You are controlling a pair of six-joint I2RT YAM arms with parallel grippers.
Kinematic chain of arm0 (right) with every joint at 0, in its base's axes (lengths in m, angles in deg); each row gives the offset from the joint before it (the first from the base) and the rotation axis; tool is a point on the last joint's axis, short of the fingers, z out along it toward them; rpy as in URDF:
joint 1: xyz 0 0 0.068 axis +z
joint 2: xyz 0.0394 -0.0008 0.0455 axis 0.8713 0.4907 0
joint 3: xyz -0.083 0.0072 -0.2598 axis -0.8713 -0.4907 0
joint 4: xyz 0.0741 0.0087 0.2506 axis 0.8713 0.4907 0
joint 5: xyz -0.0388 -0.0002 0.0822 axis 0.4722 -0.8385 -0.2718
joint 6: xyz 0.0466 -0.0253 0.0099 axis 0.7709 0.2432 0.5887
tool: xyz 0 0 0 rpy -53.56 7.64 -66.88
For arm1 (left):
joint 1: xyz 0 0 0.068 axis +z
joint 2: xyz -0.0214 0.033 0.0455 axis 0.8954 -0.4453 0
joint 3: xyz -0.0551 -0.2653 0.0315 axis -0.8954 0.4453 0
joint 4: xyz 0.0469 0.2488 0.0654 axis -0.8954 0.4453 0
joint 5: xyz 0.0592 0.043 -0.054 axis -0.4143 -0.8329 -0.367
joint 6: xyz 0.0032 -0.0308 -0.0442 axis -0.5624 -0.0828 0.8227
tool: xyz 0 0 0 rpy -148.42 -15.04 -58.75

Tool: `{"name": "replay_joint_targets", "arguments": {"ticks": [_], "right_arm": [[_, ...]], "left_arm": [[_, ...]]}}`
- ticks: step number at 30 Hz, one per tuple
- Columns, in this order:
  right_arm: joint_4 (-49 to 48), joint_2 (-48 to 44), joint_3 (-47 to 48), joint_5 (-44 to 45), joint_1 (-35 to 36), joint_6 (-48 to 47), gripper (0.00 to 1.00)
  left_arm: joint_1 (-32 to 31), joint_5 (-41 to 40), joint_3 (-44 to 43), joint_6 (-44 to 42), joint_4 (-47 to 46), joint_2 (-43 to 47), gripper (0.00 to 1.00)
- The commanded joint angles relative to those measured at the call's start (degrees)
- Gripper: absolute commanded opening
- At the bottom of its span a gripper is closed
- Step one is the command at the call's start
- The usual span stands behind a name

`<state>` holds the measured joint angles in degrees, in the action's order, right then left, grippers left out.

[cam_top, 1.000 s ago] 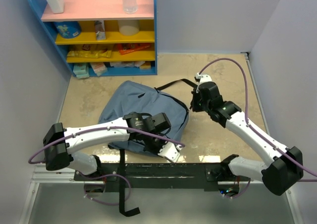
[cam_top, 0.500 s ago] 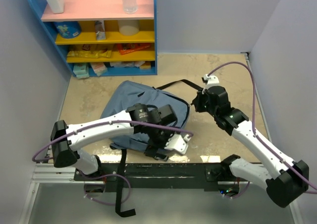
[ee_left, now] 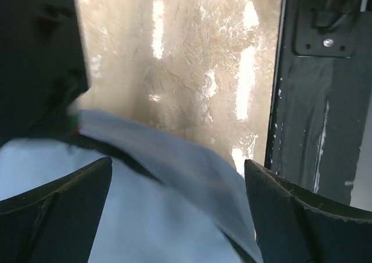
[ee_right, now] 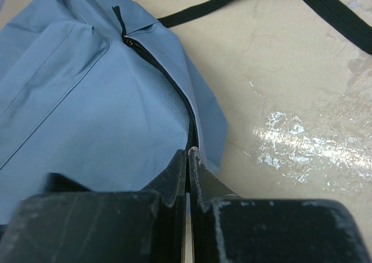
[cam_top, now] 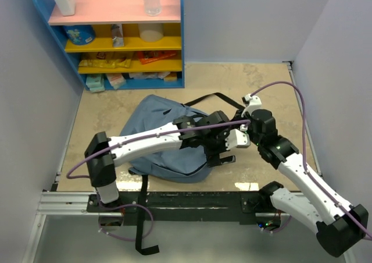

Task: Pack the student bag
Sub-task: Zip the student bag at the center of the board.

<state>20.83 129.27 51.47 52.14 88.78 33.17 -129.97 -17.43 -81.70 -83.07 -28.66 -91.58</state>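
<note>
- Far left, a stocked shelf unit [cam_top: 181,42] stands at the back of the table [cam_top: 261,82].
- Centre, the student bag [cam_top: 157,123] lies flat on the table between the two arms. Its zipper [ee_right: 174,94] looks closed along the stretch in view.
- The left gripper [ee_left: 178,164] reaches across to the bag's right edge and hangs just above the fabric, fingers spread wide and grasping nothing.
- At right, the right gripper [ee_right: 187,153] has its fingers pressed together at the zipper's near end; whether they pinch the pull cannot be told.
- The step appears to be opening the bag. Next, the left gripper likely needs to pin the fabric while the right draws the zipper along its curve.
</note>
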Motion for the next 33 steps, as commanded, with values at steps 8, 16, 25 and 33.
{"name": "replay_joint_targets", "arguments": {"ticks": [8,16,25,33], "right_arm": [[-1.5,1.2,4.7,-1.9,-0.2,-1.3,0.00],[-0.7,-0.2,3.5,-2.1,-0.3,-0.6,0.00],[-2.1,3.6,5.7,-3.5,-0.3,-1.5,0.00],[-4.1,7.3,7.5,-5.0,-0.4,-2.6,0.00]], "left_arm": [[1.7,-3.0,-2.9,10.3,-3.6,-6.1,0.95],[5.9,1.2,1.9,11.5,-5.7,-5.1,0.07],[1.4,4.0,9.0,2.0,-6.7,4.2,0.00],[-3.1,6.0,12.7,-0.4,-8.0,6.8,0.00]]}}
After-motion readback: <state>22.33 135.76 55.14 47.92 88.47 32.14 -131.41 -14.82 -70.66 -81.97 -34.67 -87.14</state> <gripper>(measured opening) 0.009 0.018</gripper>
